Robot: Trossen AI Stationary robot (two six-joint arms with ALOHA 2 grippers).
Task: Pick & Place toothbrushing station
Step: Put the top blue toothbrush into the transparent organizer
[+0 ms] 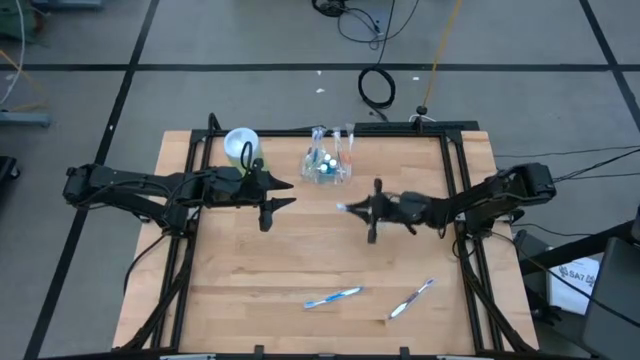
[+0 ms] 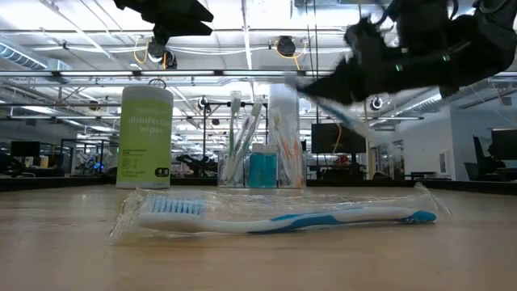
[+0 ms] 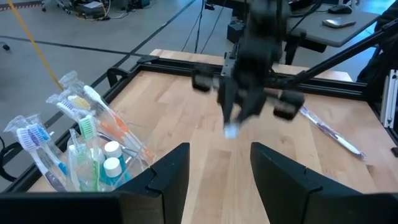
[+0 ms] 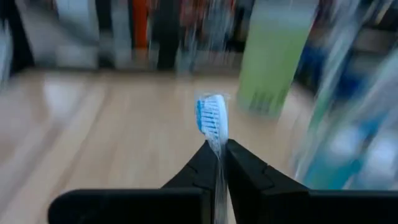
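Right pincer (image 4: 217, 149), clamped on a blue-bristled toothbrush (image 4: 212, 121), hangs just beside the clear cup (image 1: 326, 166), opposite the open left pincer (image 1: 279, 194).

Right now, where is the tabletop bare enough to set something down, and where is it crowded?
Bare wood lies between the left gripper and the two toothbrushes near the front edge. Crowded: the back, around the clear cup and green canister, with the right gripper holding a toothbrush nearby.
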